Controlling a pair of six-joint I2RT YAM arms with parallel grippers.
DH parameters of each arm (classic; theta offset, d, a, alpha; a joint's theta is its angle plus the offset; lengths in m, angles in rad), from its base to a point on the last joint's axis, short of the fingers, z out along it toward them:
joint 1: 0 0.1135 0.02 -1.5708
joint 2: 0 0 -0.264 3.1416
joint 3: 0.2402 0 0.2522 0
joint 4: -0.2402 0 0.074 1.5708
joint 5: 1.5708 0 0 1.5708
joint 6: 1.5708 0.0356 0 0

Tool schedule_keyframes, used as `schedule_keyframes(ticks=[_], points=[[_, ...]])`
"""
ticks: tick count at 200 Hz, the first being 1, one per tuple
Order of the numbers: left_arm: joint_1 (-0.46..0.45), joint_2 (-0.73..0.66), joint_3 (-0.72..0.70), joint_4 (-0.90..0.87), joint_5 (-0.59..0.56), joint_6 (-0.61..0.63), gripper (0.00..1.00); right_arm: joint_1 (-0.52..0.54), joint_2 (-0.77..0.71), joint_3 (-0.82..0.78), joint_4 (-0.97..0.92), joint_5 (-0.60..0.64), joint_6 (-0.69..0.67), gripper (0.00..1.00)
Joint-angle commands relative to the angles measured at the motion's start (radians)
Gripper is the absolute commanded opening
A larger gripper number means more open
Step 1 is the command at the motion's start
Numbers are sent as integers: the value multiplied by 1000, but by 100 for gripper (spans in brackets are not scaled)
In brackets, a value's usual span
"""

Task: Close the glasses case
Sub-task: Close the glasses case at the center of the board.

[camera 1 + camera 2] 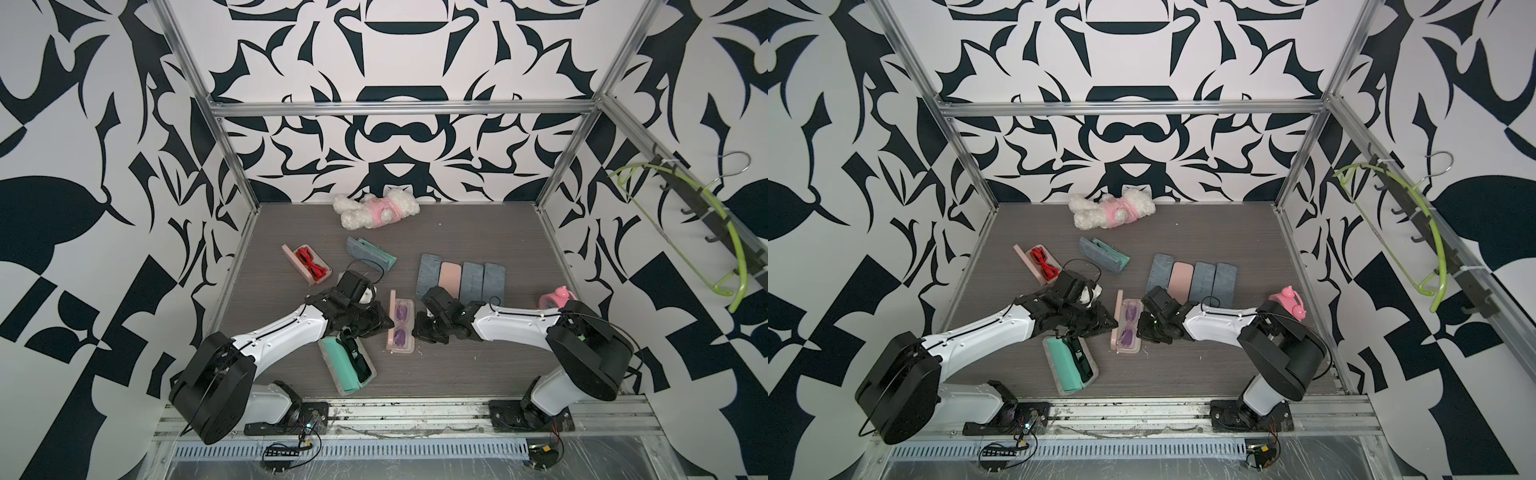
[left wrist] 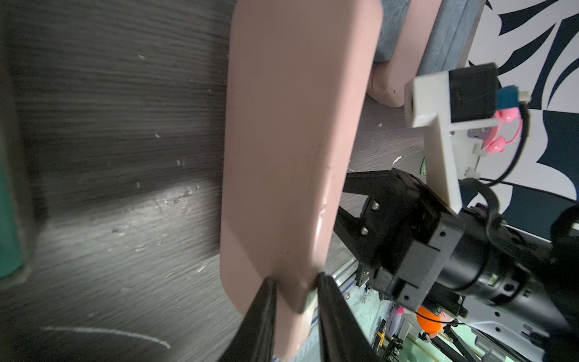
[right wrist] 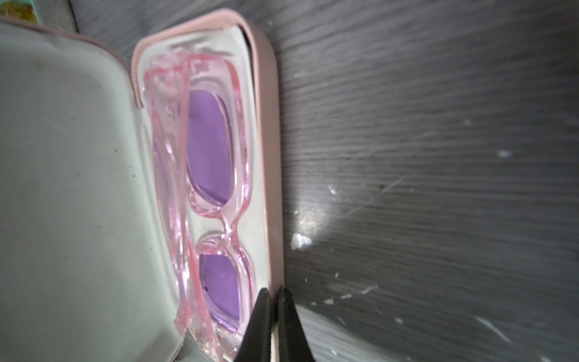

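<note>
Standing open, pink glasses case (image 3: 270,156) cradles purple-lensed glasses (image 3: 208,150).

- From above, left gripper (image 1: 384,323) tips sit under its own wrist housing, right at the pink case (image 1: 402,332). I can't read the contact there.
- Same w/ right gripper (image 1: 419,331) on the pink case's opposite long side: just a dark lump, jaws unreadable from above.
- Teal case (image 1: 338,363) near the pink case: end nearest it is covered by left arm (image 1: 291,328). Dark glasses (image 1: 360,361) inside are too dim for detail.
- Left wrist cam: pink case's lid (image 2: 282,156) runs out of frame. Pink clock (image 2: 504,131) beyond it is mostly behind a white cam mount (image 2: 438,141).
- Right wrist cam: lid's inside is blurred and cropped. Purple glasses (image 3: 210,150) in the pink case are partly behind a finger (image 3: 258,322).
</note>
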Motion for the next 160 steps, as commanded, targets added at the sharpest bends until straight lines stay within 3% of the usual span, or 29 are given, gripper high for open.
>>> schedule_keyframes(ticks=[1,66,160], points=[[-17,25,17,-14,-11,10,24,-3,13,-17,2,2,-9,8],[-76,74,38,7,-28,-6,16,-3,30,-15,15,-4,-9,7],[-134,135,52,45,-33,-26,15,-3,46,-18,34,-16,-6,6]])
